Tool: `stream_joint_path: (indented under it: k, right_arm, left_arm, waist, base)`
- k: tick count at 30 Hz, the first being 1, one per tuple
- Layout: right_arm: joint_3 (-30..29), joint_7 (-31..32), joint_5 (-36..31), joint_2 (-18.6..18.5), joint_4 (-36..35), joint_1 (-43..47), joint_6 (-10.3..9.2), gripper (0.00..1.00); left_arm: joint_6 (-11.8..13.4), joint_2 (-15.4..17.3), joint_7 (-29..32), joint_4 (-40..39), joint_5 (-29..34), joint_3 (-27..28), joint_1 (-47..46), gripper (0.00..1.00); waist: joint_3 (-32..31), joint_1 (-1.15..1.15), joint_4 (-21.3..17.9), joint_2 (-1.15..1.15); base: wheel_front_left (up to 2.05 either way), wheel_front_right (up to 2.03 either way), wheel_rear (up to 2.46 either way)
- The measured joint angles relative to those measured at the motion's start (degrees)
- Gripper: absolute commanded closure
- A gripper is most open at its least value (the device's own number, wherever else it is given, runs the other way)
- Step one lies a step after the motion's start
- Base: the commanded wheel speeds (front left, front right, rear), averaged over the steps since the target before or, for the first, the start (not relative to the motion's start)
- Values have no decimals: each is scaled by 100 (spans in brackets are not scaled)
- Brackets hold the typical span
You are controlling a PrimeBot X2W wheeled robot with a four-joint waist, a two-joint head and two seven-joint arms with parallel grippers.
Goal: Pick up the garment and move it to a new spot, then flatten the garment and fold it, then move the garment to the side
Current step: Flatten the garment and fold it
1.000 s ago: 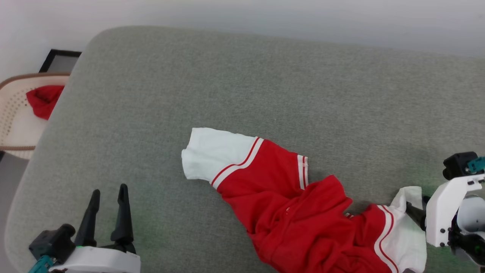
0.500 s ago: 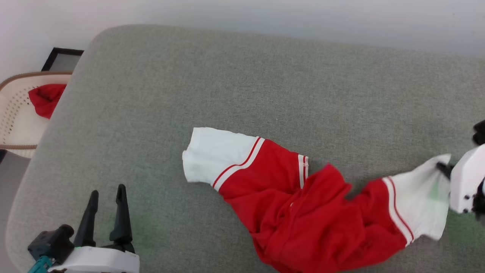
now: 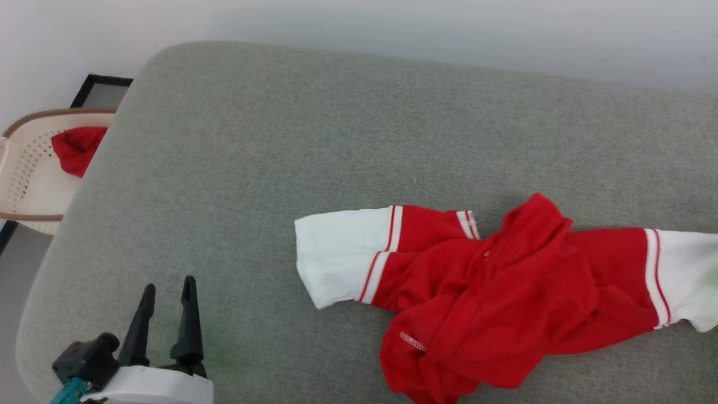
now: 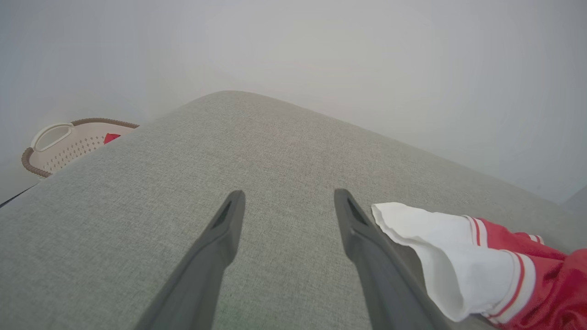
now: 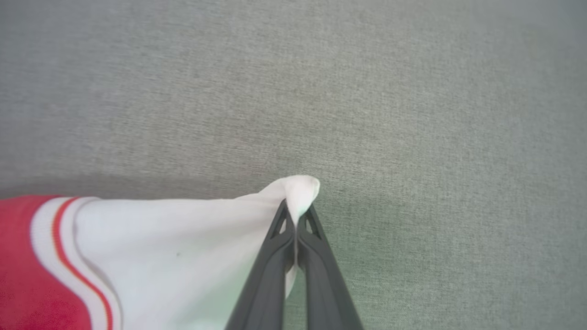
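Shut tight, slim dark fingers of right end effector (image 5: 298, 211) pinching soft white sleeve tip of the garment (image 3: 505, 292) (crumpled red jersey, striped trim), lower right on nubby gray cushion (image 3: 280, 140). Left end effector (image 3: 169, 283) spread wide, empty.

The left gripper (image 4: 290, 193) is hovering with its fingers spread wide over the grey cushion (image 4: 229, 137), the garment (image 4: 458, 256) is lying at the right, its white sleeve just beside one finger, and a basket (image 4: 55, 146) is holding a red cloth (image 4: 111, 137) past the cushion's far left edge
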Motion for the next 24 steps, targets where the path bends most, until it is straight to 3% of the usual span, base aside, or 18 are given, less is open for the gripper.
stream_joint_path:
  k: [6,7,8,9,10,17,24]
  right_arm:
    - [-288,-279,-175,116,725,-195,0,97]
    - [-285,-335,-214,133,808,-217,1,80]
    - [-311,-422,-233,152,873,-252,1,54]
    - [-333,-488,-249,156,955,-310,0,7]
    - [-322,-537,-261,154,1014,-370,1,0]
    - [-105,-739,-193,219,1107,-553,0,0]
    - [172,-1050,86,274,558,-411,0,0]
  left_arm:
    - [-1,59,0,9,-3,-63,-3,0]
    - [-1,73,0,10,-3,-70,-7,0]
    - [-1,81,1,10,-3,-77,-11,0]
    - [-1,87,0,11,-3,-82,-14,0]
    - [-1,96,0,12,-3,-82,-16,0]
    - [-1,188,1,19,-3,-66,-4,0]
    - [-2,363,48,43,-12,-147,14,0]
  waist:
    - [18,1,17,0]
    - [19,0,10,0]
    - [18,0,2,0]
    - [15,1,-8,0]
    - [12,0,-21,0]
    - [-78,1,-177,0]
    - [-219,1,-404,0]
  base:
    - [0,0,0]
    - [0,0,0]
    - [0,0,0]
    - [0,0,0]
    - [0,0,0]
    - [0,0,0]
    - [0,0,0]
